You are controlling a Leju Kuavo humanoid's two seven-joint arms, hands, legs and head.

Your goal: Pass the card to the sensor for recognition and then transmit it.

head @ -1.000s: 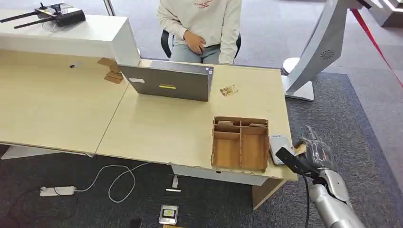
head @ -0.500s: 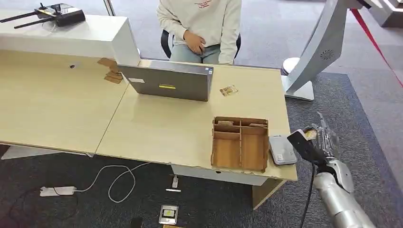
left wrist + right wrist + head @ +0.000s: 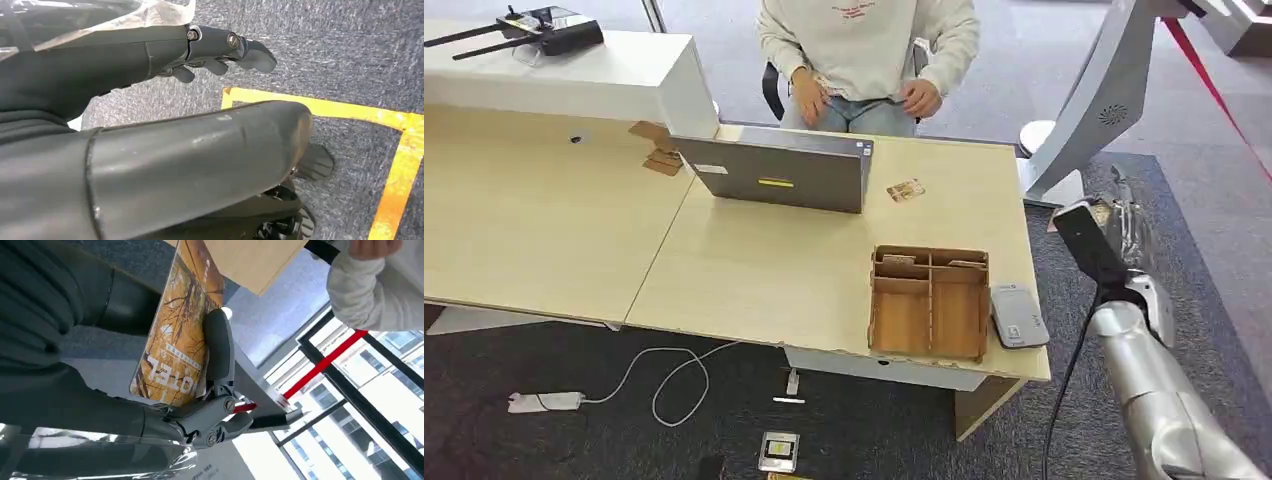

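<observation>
The desk [image 3: 804, 270] carries the sensor [image 3: 1020, 317] at its near right corner. Beyond that edge, the right hand [image 3: 1119, 225] pinches the card [image 3: 180, 330] in mid-air; a thin grip could let it slip during handover. The left hand [image 3: 220, 52] holds nothing, fingers loosely apart. The card's underside and the sensor's screen are unreadable.

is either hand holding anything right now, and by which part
The right hand holds the orange card, fingers along its long side edge. The left hand holds nothing.
</observation>
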